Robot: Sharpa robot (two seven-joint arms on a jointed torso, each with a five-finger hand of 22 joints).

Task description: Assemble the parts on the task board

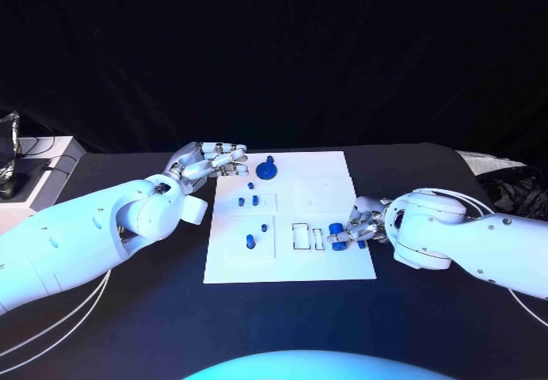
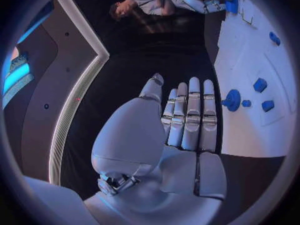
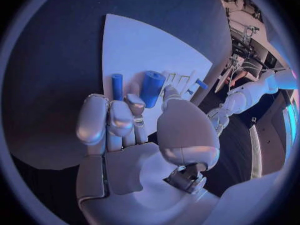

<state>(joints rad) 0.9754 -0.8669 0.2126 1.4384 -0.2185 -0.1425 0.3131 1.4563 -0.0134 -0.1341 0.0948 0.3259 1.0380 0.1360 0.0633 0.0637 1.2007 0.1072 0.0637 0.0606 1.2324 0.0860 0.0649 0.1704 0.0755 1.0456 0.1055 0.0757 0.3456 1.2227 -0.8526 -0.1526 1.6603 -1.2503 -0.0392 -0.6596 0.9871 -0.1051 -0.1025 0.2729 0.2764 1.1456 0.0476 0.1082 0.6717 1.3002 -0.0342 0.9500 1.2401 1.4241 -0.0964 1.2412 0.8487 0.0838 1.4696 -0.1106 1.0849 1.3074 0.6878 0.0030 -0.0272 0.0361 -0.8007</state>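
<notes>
The right hand hovers at the right edge of the white board, near its front right corner, with its fingers curled down beside a thick blue cylinder. In the right wrist view that cylinder lies just past the fingertips, with a thin blue rod alongside it; whether the fingers actually pinch the cylinder or only touch it cannot be told, since the thumb covers the contact.

The left hand hovers over the bench at the board's far left corner. Its fingers lie straight and close together and it holds nothing. Just beyond its fingertips, on the board's far edge, sits a round blue knob, apart from the hand.

The other blue pieces sit on the board between the two hands: a few small blocks in the left middle and two more in a raised square nearer the front left. Beside the right hand are outlined rectangular slots; they are empty. The right forearm hides the bench behind the board's right edge.
</notes>
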